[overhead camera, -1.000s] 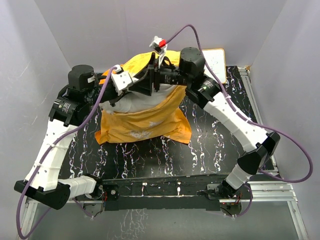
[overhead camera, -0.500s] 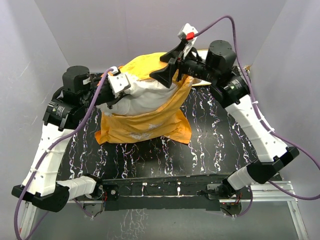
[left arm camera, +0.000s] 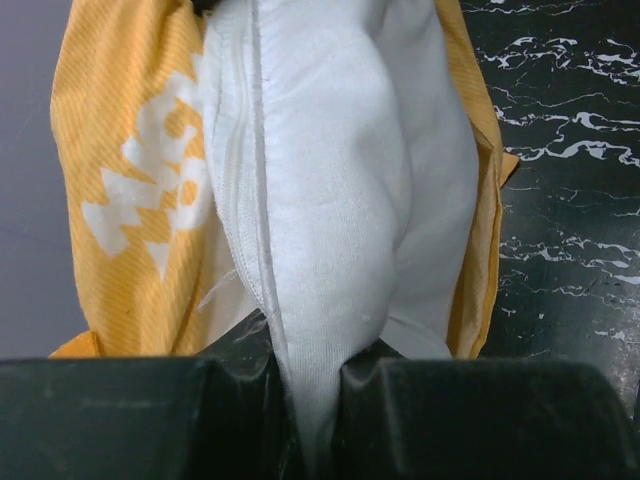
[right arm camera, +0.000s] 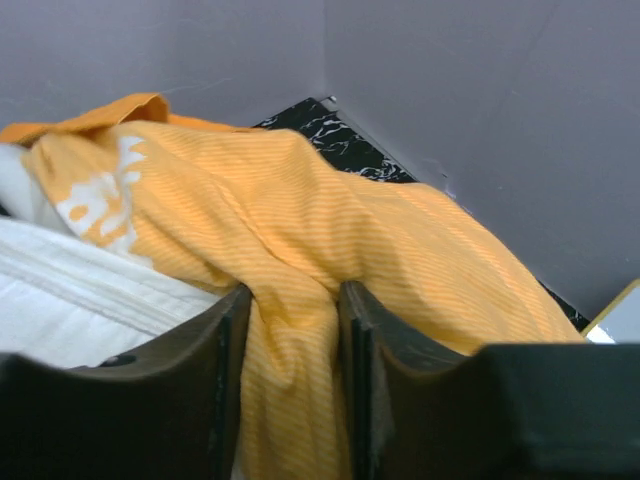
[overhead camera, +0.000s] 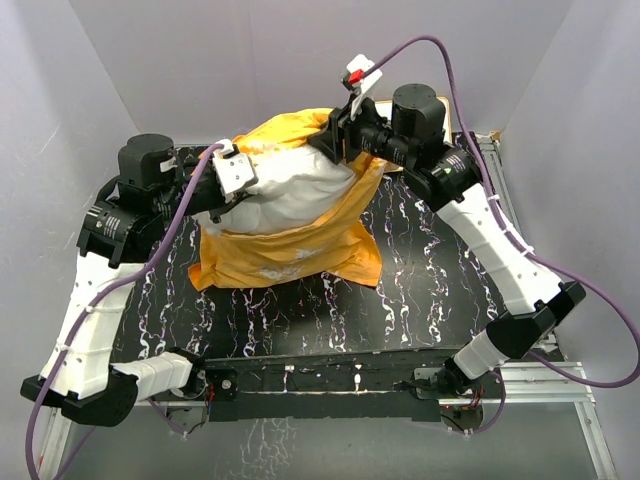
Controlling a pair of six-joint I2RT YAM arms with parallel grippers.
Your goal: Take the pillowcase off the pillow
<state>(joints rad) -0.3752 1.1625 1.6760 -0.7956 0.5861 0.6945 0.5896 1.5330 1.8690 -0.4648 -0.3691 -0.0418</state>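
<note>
Pillow (overhead camera: pixel 285 195), white and plump, sticks half out of the orange pillowcase (overhead camera: pixel 290 250) at the back middle of the black marbled desk (overhead camera: pixel 430 280) in the top view. The left end effector (overhead camera: pixel 232 200) is at the left end of the pillow, and the right end effector (overhead camera: pixel 335 140) is at the upper right edge of the pillowcase.

In the left wrist view, the left end effector (left arm camera: pixel 312 375) is pinched narrow on a fold of the pillow (left arm camera: pixel 340 200), with the pillowcase (left arm camera: pixel 130 200) on both sides.

In the right wrist view, the right end effector (right arm camera: pixel 292 310) is closing on a ridge of the pillowcase (right arm camera: pixel 380 240). The pillow (right arm camera: pixel 60 300) shows at lower left.
</note>
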